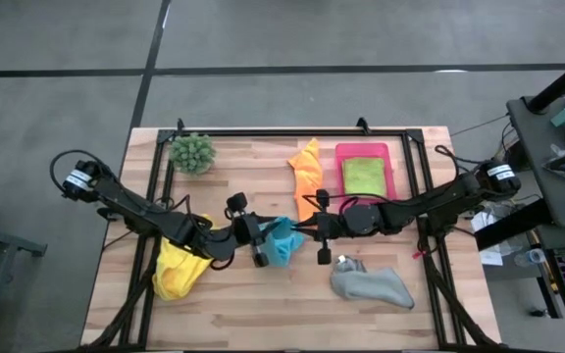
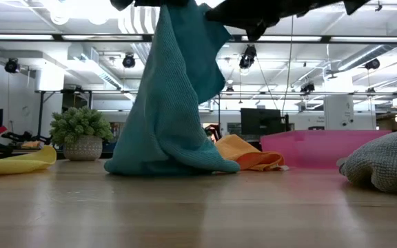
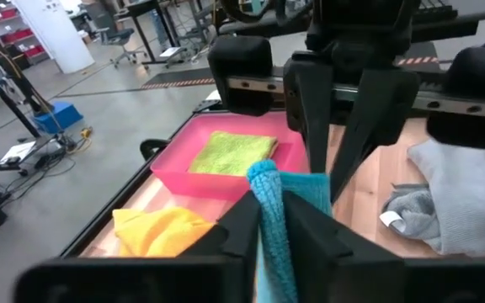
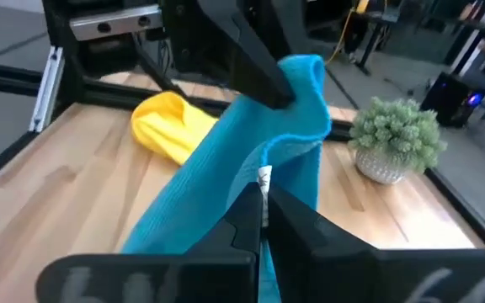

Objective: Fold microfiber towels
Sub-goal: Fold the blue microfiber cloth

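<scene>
The wooden bench carries a yellow towel, an orange towel, a grey towel, a potted plant, a pink tray, and the blue towel's lower end.

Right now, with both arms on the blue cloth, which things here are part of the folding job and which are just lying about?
Job:
blue towel, pinched by left gripper and right gripper
yellow towel
orange towel
grey towel
green towel

Lying about:
pink tray, under the green towel
spiky plant
</scene>
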